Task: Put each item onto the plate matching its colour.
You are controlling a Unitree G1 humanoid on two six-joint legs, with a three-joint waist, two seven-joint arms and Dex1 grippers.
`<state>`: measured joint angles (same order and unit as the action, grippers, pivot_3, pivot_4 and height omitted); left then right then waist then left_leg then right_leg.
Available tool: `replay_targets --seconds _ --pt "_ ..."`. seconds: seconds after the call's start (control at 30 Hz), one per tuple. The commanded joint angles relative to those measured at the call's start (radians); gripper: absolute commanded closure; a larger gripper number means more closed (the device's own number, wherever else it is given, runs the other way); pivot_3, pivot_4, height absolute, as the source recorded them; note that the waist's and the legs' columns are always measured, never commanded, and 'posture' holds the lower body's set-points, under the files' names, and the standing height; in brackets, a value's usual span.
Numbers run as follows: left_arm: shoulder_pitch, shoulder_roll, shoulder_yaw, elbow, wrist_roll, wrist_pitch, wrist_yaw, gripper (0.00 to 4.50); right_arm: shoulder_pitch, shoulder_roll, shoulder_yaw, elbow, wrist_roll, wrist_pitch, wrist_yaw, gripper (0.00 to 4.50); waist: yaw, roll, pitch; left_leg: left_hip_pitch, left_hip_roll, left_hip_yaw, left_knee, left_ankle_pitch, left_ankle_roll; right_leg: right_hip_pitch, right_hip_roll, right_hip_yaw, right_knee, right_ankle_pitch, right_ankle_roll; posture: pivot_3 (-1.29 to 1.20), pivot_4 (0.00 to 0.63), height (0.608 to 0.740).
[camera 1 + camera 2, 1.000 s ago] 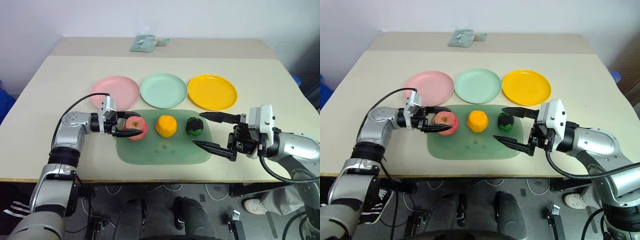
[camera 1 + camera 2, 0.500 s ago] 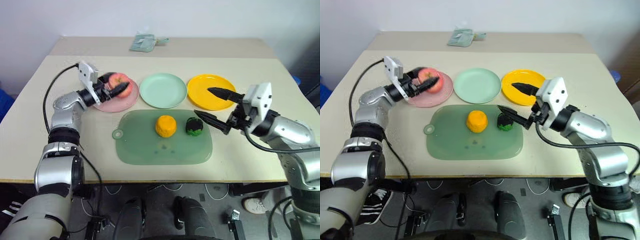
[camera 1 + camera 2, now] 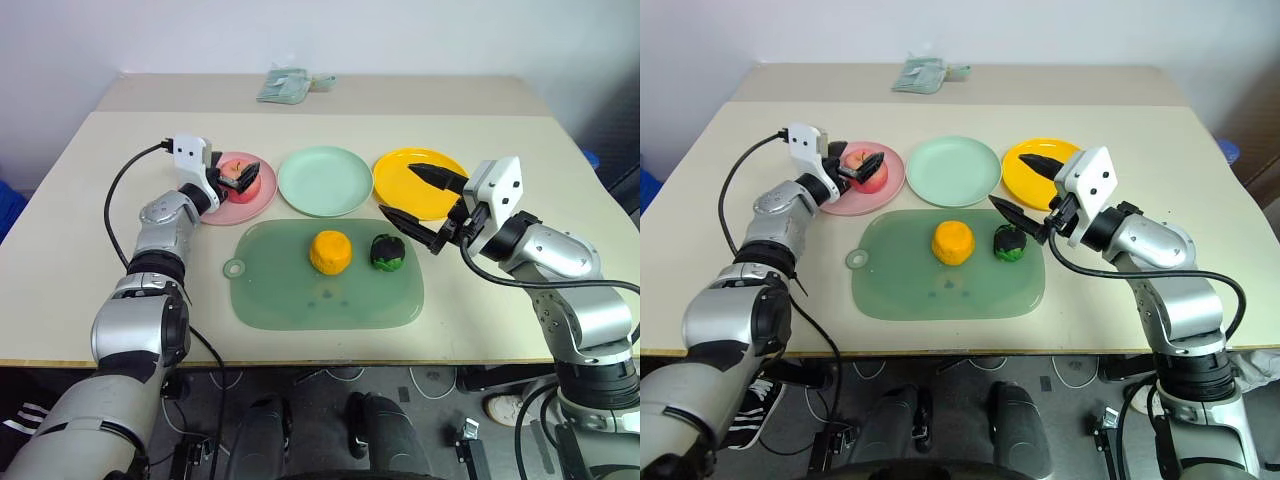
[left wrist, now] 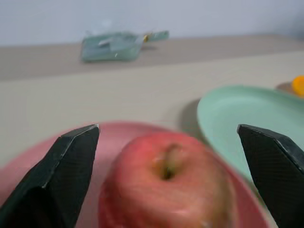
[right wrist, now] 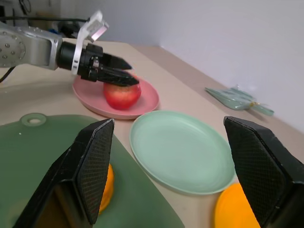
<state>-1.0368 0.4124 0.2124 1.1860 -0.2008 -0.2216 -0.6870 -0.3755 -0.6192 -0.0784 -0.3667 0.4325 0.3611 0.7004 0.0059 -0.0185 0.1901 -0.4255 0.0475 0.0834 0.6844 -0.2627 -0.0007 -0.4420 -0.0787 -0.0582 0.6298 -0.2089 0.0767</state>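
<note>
Pink-red round apple (image 3: 864,170) sits on the round pink plate (image 3: 830,200), between the fingers of the left pincer (image 3: 855,167). Fingers stand wide, clear of the fruit on both sides in the left wrist view; nothing held.

Right pincer (image 3: 1025,192) hangs about half open and empty. The dark green knobbly fruit with black patches (image 3: 1010,243) lies just below and ahead of its lower finger, on the translucent green rounded mat (image 3: 900,290). The orange round fruit (image 3: 953,242) lies farther out along the same line.

Handling, my judgement: the knobbly fruit looks firm, light and rough-skinned, so pads should bite well across its widest middle. The orange one looks smoother and rounder, likelier to roll; take it square across the middle. The pale mint green plate (image 3: 955,171) and yellow-orange plate (image 3: 1025,180) are empty.
</note>
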Motion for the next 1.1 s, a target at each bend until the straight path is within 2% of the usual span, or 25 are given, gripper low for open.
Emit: replay_targets --seconds 0.03,0.17,0.3,0.37,0.47,0.57,0.77,0.9,1.1 --pt "-0.026 0.027 0.035 -0.053 -0.045 -0.013 -0.098 0.04 -0.008 -0.009 -0.026 -0.033 0.016 0.004 0.004 0.74 0.001 0.000 0.000 0.000 0.000 0.000 0.000 0.000 0.000 0.000 0.000 0.000 0.000 0.000 0.000 0.00 0.150 0.740" --pt "-0.015 0.084 0.025 -0.130 -0.074 0.010 -0.305 0.04 -0.023 -0.007 -0.026 -0.016 0.028 0.032 0.005 0.74 0.004 0.000 0.000 0.000 0.000 0.000 0.000 0.000 0.000 0.000 0.000 0.000 0.000 0.000 0.000 0.00 0.150 0.740" --pt "0.072 0.137 -0.009 -0.352 -0.220 0.304 -0.709 0.04 -0.004 -0.046 0.011 -0.005 0.012 0.074 0.053 0.74 0.003 0.000 0.000 0.000 0.000 0.000 0.000 0.000 0.000 0.000 0.000 0.000 0.000 0.000 0.000 0.00 0.150 0.740" --pt "0.155 0.170 -0.041 -0.505 -0.275 0.457 -0.808 0.04 -0.004 -0.044 0.018 -0.030 0.037 0.100 0.062 0.74 -0.001 0.000 0.000 0.000 0.000 0.000 0.000 0.000 0.000 0.000 0.000 0.000 0.000 0.000 0.000 0.00 0.150 0.740" --pt "0.240 0.213 -0.066 -0.652 -0.317 0.623 -0.841 0.04 -0.024 -0.026 0.022 -0.050 0.071 0.153 0.051 0.74 -0.003 0.000 0.000 0.000 0.000 0.000 0.000 0.000 0.000 0.000 0.000 0.000 0.001 0.000 0.000 0.00 0.150 0.740" --pt "0.292 0.219 -0.051 -0.746 -0.349 0.675 -0.829 0.04 -0.036 -0.019 0.040 -0.054 0.062 0.171 0.044 0.74 -0.001 0.000 0.000 0.000 0.000 -0.001 0.000 0.000 -0.001 0.000 0.000 0.001 0.001 0.000 -0.001 0.00 0.150 0.740" --pt "0.376 0.262 -0.033 -0.847 -0.371 0.655 -0.854 0.04 -0.114 0.002 0.115 -0.061 0.113 0.364 0.016 0.74 -0.001 0.000 0.000 0.000 0.000 -0.001 0.000 0.000 0.000 0.000 0.000 0.001 0.000 -0.001 -0.002 0.00 0.150 0.740" --pt "0.422 0.330 -0.048 -0.827 -0.328 0.606 -0.886 0.04 -0.163 0.046 0.260 -0.012 0.006 0.359 -0.007 0.74 -0.009 0.001 0.000 0.000 0.001 -0.001 0.000 0.000 -0.001 -0.001 0.000 0.000 0.001 -0.002 -0.003 0.00 0.150 0.740" --pt "0.445 0.332 -0.048 -0.825 -0.326 0.547 -0.879 0.04 -0.228 0.148 0.395 0.116 -0.154 0.287 -0.068 0.74 -0.015 0.001 0.000 -0.001 0.000 -0.001 0.000 0.000 -0.001 -0.001 -0.001 0.001 0.001 -0.002 -0.004 0.00 0.150 0.740"
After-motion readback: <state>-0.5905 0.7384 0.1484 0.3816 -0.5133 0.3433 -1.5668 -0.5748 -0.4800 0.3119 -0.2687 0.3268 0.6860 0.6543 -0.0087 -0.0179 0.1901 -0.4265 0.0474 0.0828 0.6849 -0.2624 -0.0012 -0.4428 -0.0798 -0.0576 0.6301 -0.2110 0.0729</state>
